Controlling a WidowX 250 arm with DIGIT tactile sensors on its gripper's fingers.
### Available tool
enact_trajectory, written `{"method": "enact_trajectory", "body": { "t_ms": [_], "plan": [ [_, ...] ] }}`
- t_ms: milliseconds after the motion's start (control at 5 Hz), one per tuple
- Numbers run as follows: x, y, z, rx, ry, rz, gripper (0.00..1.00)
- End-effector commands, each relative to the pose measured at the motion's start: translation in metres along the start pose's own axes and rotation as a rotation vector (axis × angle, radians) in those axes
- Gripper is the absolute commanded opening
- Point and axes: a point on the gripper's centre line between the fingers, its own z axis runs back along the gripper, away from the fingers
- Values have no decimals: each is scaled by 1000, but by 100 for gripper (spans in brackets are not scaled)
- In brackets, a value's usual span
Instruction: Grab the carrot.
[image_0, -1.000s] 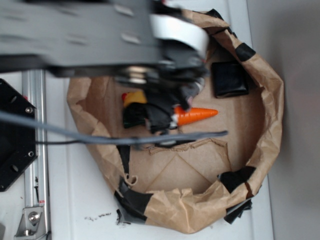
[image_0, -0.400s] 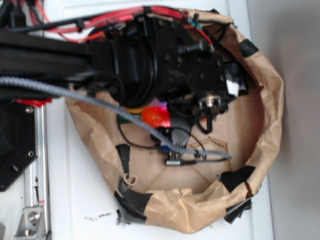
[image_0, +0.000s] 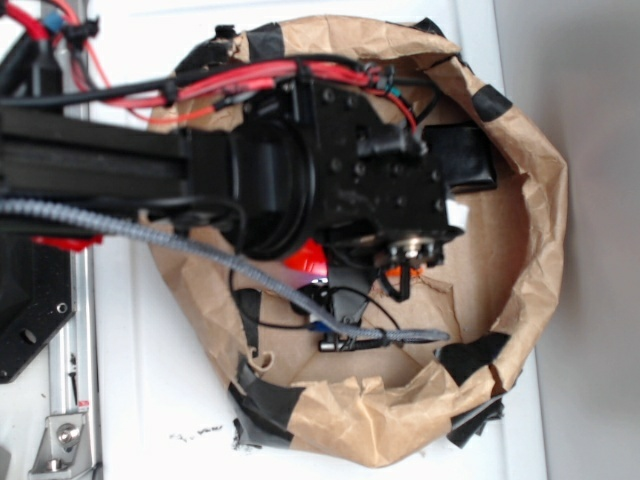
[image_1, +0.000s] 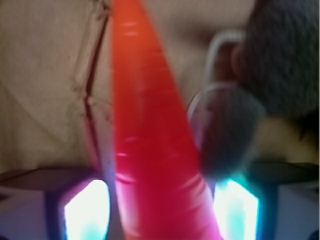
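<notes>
- Exterior view: white tabletop (image_0: 180, 400) carries a crumpled brown paper ring (image_0: 545, 200) patched with black tape; the black robot arm (image_0: 330, 170) fills its middle, red wires along its top, a grey cable (image_0: 200, 255) trailing across; only an orange-red sliver of the carrot (image_0: 308, 258) shows beneath the arm
- Wrist view: carrot (image_1: 150, 150) lies lengthwise between the gripper (image_1: 160, 210) fingers on brown cardboard (image_1: 45, 75); jaws spread either side, contact cannot be told through blur
</notes>
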Motion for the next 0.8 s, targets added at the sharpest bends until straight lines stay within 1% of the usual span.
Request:
{"method": "enact_trajectory", "body": {
  "t_ms": [0, 200, 400, 600],
  "plan": [
    [-6, -7, 86, 52, -298, 53, 0],
    [-10, 9, 137, -13, -413, 79, 0],
    [-12, 10, 175, -54, -357, 107, 0],
    [-14, 7, 184, -57, -303, 81, 0]
  ]
}}
